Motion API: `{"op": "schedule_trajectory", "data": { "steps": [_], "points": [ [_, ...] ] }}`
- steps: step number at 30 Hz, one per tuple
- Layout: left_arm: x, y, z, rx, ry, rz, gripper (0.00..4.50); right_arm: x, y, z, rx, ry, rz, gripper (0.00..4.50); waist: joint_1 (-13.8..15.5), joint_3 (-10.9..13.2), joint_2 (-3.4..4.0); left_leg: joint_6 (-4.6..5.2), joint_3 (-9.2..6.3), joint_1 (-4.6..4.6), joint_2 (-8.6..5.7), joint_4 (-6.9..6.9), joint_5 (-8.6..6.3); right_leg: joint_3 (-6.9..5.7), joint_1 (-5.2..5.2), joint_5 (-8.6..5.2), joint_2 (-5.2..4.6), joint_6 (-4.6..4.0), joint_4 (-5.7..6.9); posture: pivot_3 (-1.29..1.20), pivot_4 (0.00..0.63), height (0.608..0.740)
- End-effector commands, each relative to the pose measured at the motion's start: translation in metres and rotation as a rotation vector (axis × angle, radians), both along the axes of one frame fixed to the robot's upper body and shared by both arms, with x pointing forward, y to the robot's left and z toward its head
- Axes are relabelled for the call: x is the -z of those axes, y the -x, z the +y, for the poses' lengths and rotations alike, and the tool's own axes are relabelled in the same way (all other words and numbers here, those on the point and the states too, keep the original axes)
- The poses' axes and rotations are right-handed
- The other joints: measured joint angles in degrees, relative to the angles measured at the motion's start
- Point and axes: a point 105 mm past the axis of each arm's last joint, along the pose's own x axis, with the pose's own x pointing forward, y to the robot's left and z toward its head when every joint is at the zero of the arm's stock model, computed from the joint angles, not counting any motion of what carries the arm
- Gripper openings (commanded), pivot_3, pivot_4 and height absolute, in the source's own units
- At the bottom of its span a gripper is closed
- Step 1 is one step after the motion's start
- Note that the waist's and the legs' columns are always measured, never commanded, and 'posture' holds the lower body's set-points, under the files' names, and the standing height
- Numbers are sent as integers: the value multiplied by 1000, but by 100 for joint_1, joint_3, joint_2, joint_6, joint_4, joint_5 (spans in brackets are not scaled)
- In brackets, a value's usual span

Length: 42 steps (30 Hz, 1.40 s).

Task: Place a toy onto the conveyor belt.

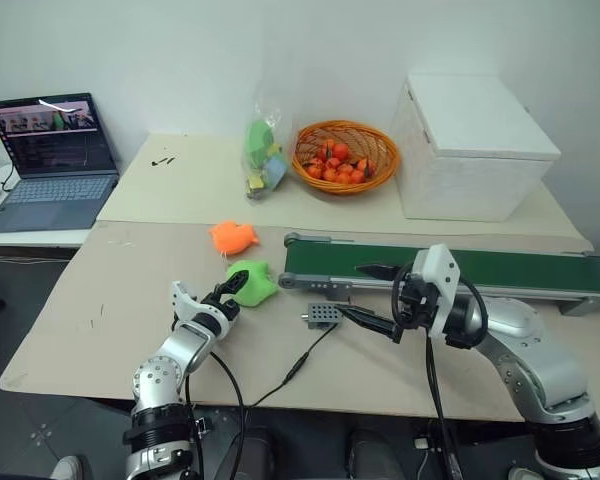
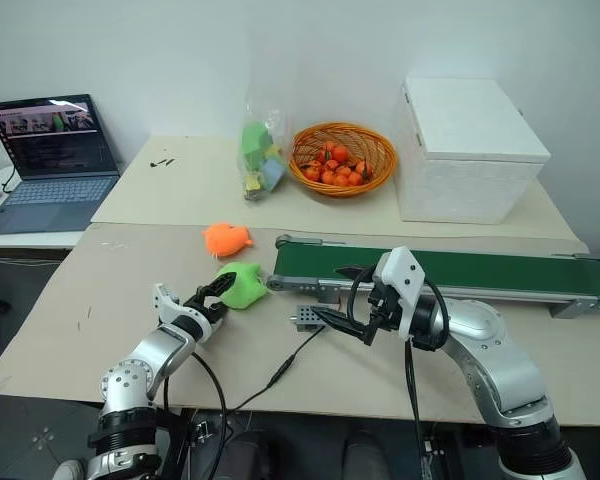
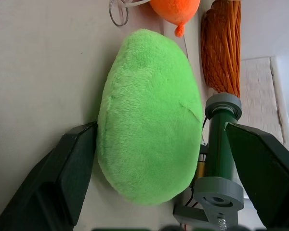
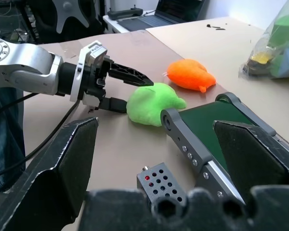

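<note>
The lime-green toy (image 1: 256, 282) lies on the table just off the left end of the conveyor belt (image 1: 500, 268), a dark-green strip in a grey frame. My left gripper (image 1: 232, 290) is open, its two black fingers straddling the toy's near side. In the left wrist view the toy (image 3: 149, 115) sits between the fingers; one finger (image 3: 72, 168) touches its edge and the other stands apart beside the belt's end roller (image 3: 220, 139). My right gripper (image 1: 372, 296) hovers open over the belt's near edge, with nothing between its fingers.
An orange plush (image 1: 231, 237) lies just behind the toy. A small grey box (image 1: 322, 315) with a cable sits under my right gripper. At the back stand a bag of toys (image 1: 263, 155), a wicker basket (image 1: 372, 177), a white box (image 1: 470, 145) and a laptop (image 1: 55, 160).
</note>
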Motion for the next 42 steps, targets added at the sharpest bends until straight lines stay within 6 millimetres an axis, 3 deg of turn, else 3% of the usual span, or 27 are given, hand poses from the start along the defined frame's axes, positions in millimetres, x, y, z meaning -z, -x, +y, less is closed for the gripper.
{"op": "schedule_trajectory", "data": {
  "steps": [1,8,11,13,17,19,21,23,25,27,29,35,38,42],
  "points": [
    [6,3,-4,12,20,19,3345,-11,2,2,-5,-13,-53,4500,-27,2,-3,0,0,-1,0,0,0,0,-1,0,0,0,0,0,150,727],
    [4,3,-4,10,10,15,879,-10,0,2,-2,-15,-50,4500,-108,2,-3,3,-14,-8,0,-11,-2,3,-9,-8,0,11,-15,0,150,727],
    [-2,1,0,-5,-60,-24,879,-8,-1,3,-1,-13,-46,4500,-107,2,-4,4,-32,-9,-1,-24,-3,2,-8,-8,0,12,-34,0,150,727],
    [-18,-2,3,-20,-193,-102,879,-7,-2,3,0,-9,-43,4500,-107,6,-10,4,-33,-9,-1,-34,-3,2,-9,-8,0,12,-42,0,150,727],
    [-69,-5,16,-145,-637,-355,879,-5,-3,2,-3,-6,-39,4500,-108,17,-29,-1,-26,-15,-1,-53,0,3,-19,-7,0,10,-52,0,150,727],
    [-94,-2,9,-151,-814,-503,879,-6,-3,2,-3,-7,-39,4500,-110,19,-32,-5,-17,-16,-1,-69,1,4,-24,-7,0,9,-58,0,150,727],
    [-126,5,-11,-113,-1106,-745,879,-7,-2,2,-16,-15,-36,4500,-107,19,-32,-6,-9,-17,-1,-77,1,6,-30,-8,0,7,-60,0,150,727],
    [-142,16,-39,-19,-1366,-992,879,-9,0,2,-31,-24,-34,4500,-104,19,-31,-7,8,-21,-1,-82,1,6,-36,-9,0,5,-60,0,150,727],
    [-133,19,-57,86,-1672,-1164,879,-9,1,2,-42,-27,-31,4500,-89,20,-31,-7,14,-23,-1,-83,1,6,-38,-10,0,5,-61,0,150,727],
    [-113,16,-70,207,-2065,-1356,879,-9,1,2,-51,-30,-28,4500,-90,21,-30,-6,19,-22,-1,-82,1,7,-36,-9,-1,4,-59,0,150,727],
    [-90,7,-70,343,-2304,-1519,879,-12,5,2,-75,-47,-23,4500,-90,24,-35,-5,22,-19,0,-84,0,6,-36,-8,0,4,-57,0,150,727],
    [-84,-28,-58,410,-2481,-1677,879,-32,18,0,-158,-124,-24,4500,-108,52,-43,-4,15,-33,6,-85,0,-2,-56,-7,3,9,-48,0,150,727],
    [-87,-34,-59,413,-2481,-1746,879,-36,21,-1,-176,-132,-25,4500,-106,52,-45,-26,16,-109,3,-67,15,-4,-126,-3,3,14,-10,0,150,727],
    [-89,-39,-59,429,-2484,-1808,879,-52,23,-1,-196,-186,-72,4500,-119,54,-47,-21,25,-119,2,-57,11,-4,-131,-8,3,22,-3,0,150,727]
  ]
}}
